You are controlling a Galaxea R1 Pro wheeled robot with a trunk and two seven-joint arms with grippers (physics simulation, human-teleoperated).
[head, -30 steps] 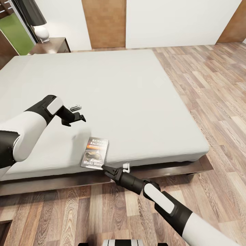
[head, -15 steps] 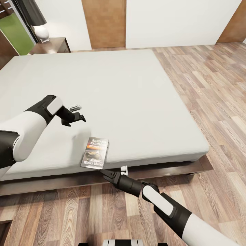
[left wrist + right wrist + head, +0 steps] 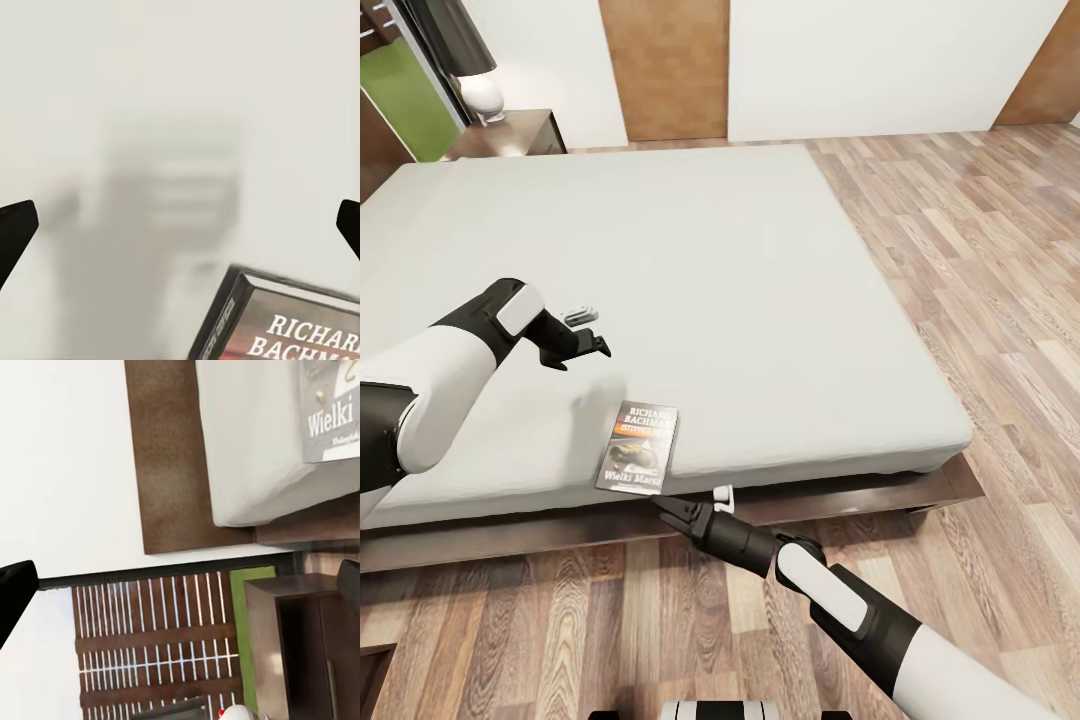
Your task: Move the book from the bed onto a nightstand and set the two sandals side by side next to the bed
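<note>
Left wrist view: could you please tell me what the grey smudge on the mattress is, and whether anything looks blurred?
Left wrist view: the smudge is the claw's soft shadow on the mattress; the book cover text reads sharply. Head view: the same shadow lies beside the left claw.

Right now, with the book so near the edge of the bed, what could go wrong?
The book lies flat at the mattress edge of the bed. The right gripper, open, sits just below that edge; a nudge from underneath might tip the book to the floor. The thin, flat cover could also slip from the fingers.
</note>
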